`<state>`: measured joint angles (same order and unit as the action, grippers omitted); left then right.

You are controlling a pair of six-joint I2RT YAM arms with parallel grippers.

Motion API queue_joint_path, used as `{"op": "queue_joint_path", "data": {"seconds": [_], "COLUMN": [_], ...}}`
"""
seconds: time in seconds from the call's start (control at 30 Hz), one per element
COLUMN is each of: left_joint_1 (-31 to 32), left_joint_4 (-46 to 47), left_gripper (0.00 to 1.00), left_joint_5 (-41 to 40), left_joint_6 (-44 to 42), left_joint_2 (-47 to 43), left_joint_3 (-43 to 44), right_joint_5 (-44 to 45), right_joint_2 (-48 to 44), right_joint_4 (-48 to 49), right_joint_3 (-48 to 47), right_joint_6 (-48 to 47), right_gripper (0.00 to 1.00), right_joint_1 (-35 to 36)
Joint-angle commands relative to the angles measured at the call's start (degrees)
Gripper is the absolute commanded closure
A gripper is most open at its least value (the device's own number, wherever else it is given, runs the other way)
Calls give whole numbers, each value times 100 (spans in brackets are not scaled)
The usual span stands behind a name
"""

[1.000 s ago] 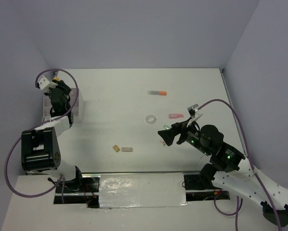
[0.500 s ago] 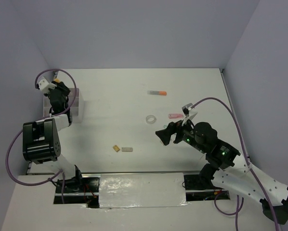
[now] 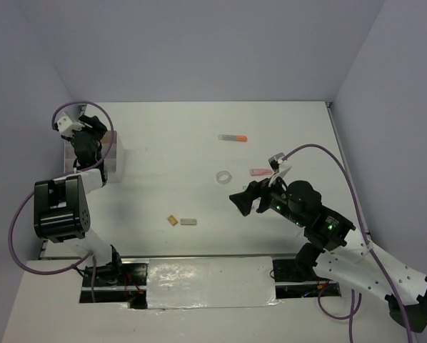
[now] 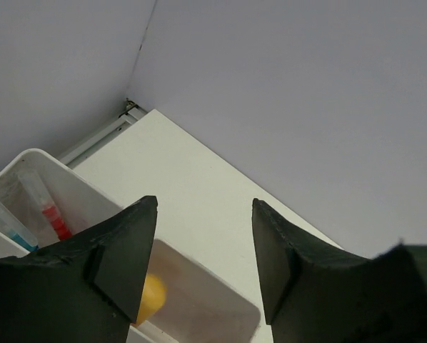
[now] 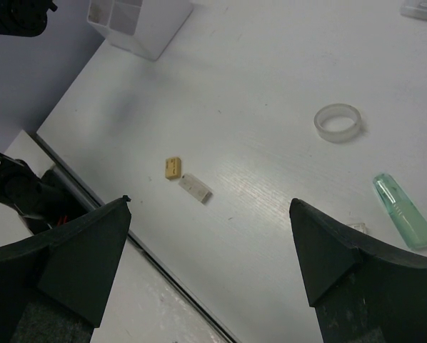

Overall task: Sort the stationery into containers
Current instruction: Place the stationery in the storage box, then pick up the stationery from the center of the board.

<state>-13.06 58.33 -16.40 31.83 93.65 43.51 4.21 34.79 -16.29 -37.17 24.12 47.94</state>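
The white divided container [image 3: 113, 163] stands at the far left. In the left wrist view its compartments [image 4: 206, 304] hold a yellow-orange item [image 4: 151, 296] and pens with red and blue parts [image 4: 51, 216]. My left gripper [image 3: 97, 128] is open and empty just above it [image 4: 205, 261]. My right gripper [image 3: 238, 200] is open and empty above mid-table [image 5: 210, 264]. On the table lie an orange marker [image 3: 233, 137], a clear tape ring [image 3: 223, 176], a pink marker [image 3: 260, 172], a tan eraser [image 3: 172, 220] and a grey eraser [image 3: 188, 222]. A green marker [image 5: 404, 211] shows in the right wrist view.
The right wrist view also shows the tape ring [image 5: 338, 121], tan eraser [image 5: 173, 168], grey eraser [image 5: 196, 188] and the container [image 5: 138, 21] far off. The table's near edge [image 5: 121, 236] runs below the erasers. Grey walls close the back and sides.
My right gripper has moved slightly left over the table, staying open. My left gripper has shifted a little above the container. The loose items have not moved.
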Motion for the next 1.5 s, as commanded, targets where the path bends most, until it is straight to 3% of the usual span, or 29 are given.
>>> {"op": "queue_joint_path", "data": {"seconds": [0.0,0.13,0.27,0.4,0.53,0.73,0.83,0.93,0.97,1.0,1.03,1.07,1.17,1.23,1.4,1.47], "left_joint_1": [-21,75,549,1155,2155,3317,3748,3899,3890,3890,3890,3890,3881,3864,3846,3846], "left_joint_4": [452,242,-575,-1453,-3233,-3660,-4416,-5092,-5616,-6013,-6426,-6787,-7931,-8066,-6967,-7028], "left_gripper": [32,21,1,1,1,1,1,1,1,1,1,1,1,1,1,1], "left_joint_5": [14,94,-222,-363,-137,867,1444,3067,4030,4388,4644,4803,4796,4655,4778,4892], "left_joint_6": [60,-10,-554,-1038,-1320,-1733,-2038,-2968,-3225,-3854,-4086,-4271,-4817,-4985,-4740,-4661], "left_joint_2": [-92,-381,-838,-1172,-954,-743,-147,992,1267,1914,1920,2591,3860,4459,4890,5347], "left_joint_3": [-26,183,667,1282,2457,2521,3215,4224,4541,5327,5805,6732,8430,8831,8604,9093], "right_joint_5": [-16,45,159,395,818,1363,1442,1390,1346,1224,1179,1118,977,845,467,380], "right_joint_2": [-103,-165,-253,-402,-674,-1140,-1263,-1308,-1325,-1386,-1422,-1457,-1527,-1536,-1378,-1360], "right_joint_4": [206,127,92,4,-399,-1209,-1446,-1517,-1517,-1482,-1464,-1438,-1342,-1245,-1095,-1069], "right_joint_3": [-238,-247,-265,-308,-458,-871,-959,-924,-872,-793,-792,-714,-582,-511,-440,-449], "right_joint_6": [-92,-74,-48,14,128,277,216,120,111,50,49,32,14,49,102,93], "right_gripper": [0,0,0,0,0,0,0,0,0,0,0,0,0,0,0,0], "right_joint_1": [-31,-22,-13,-13,-22,-22,-13,-22,-22,-22,-22,-22,-31,-22,-22,-13]}}
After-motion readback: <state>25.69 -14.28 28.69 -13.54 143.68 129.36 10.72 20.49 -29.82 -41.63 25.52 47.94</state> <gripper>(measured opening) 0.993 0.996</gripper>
